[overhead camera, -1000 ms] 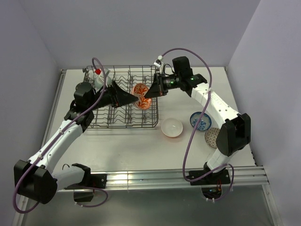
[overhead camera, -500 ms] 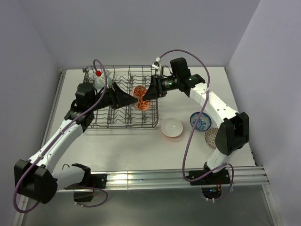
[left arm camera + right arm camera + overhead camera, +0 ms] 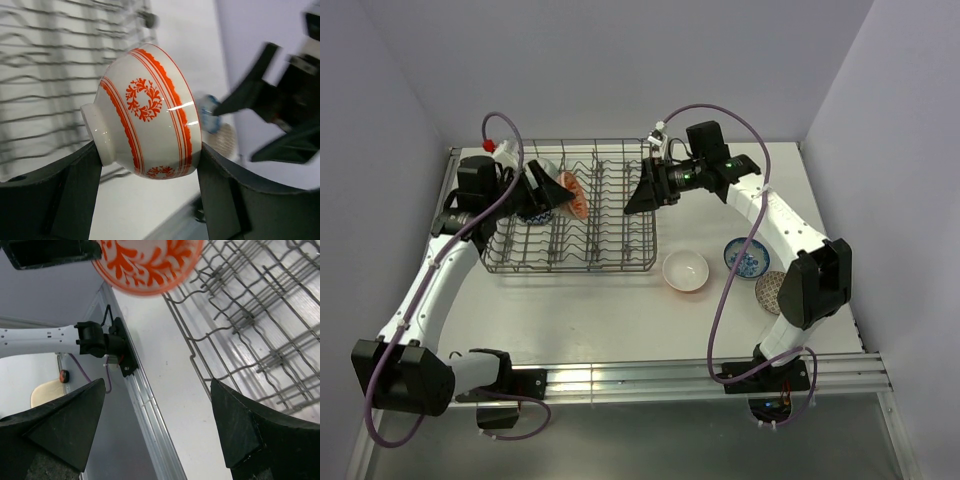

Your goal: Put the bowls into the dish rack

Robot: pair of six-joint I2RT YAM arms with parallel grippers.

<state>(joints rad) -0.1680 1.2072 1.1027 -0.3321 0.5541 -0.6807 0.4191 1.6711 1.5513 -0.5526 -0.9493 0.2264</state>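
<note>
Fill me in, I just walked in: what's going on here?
The left gripper is shut on a red-orange patterned bowl, holding it above the middle of the dish rack. The right gripper hangs open and empty over its right side. A white bowl, a blue-white bowl and a speckled bowl sit on the table.

Bright, even light; a glare streak on the bowl (image 3: 146,116), the rack (image 3: 50,65) beyond it blurred soft.
</note>
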